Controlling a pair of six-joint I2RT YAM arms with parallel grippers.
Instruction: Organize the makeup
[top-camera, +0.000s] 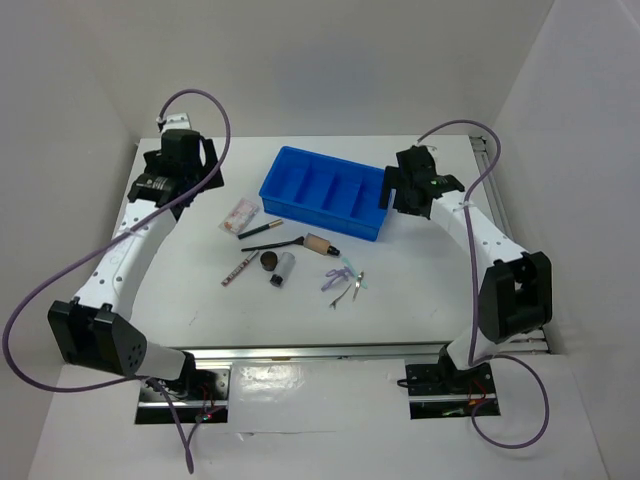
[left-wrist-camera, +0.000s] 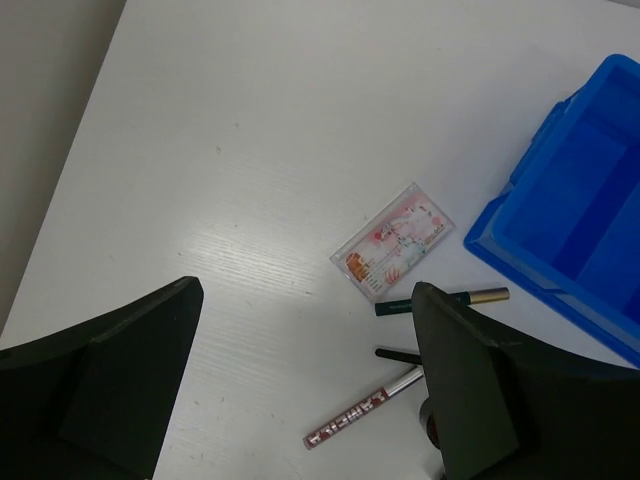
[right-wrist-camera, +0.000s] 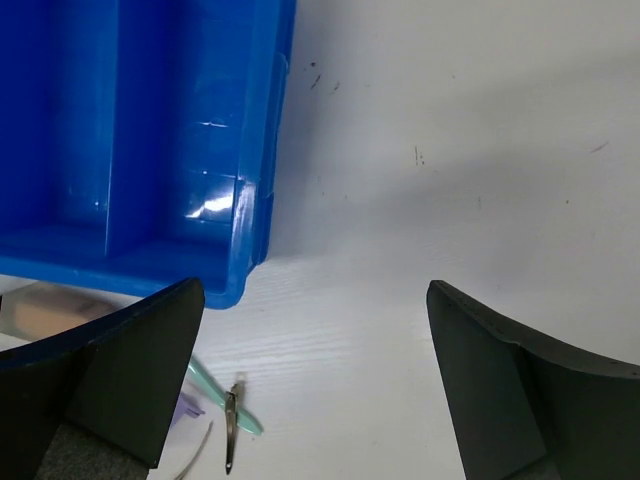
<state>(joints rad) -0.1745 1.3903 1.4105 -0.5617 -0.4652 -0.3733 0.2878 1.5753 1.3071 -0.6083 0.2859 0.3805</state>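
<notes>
While the makeup (top-camera: 284, 267) lies loose on the table (top-camera: 420, 290) just in front of the blue tray (top-camera: 300, 215), sorting has not begun. Both arms' jaws gape wide, holding nothing: left gripper (left-wrist-camera: 307, 290) hovers near the pinkish packet (left-wrist-camera: 392, 243), right gripper (right-wrist-camera: 315, 290) beside the tray's corner. Next likely calls for a low pinch on that packet, seemingly flat.

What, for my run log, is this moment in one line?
stage: not started; left gripper: open, empty; right gripper: open, empty; blue plastic compartment tray: empty; small makeup items: all loose on white table
</notes>
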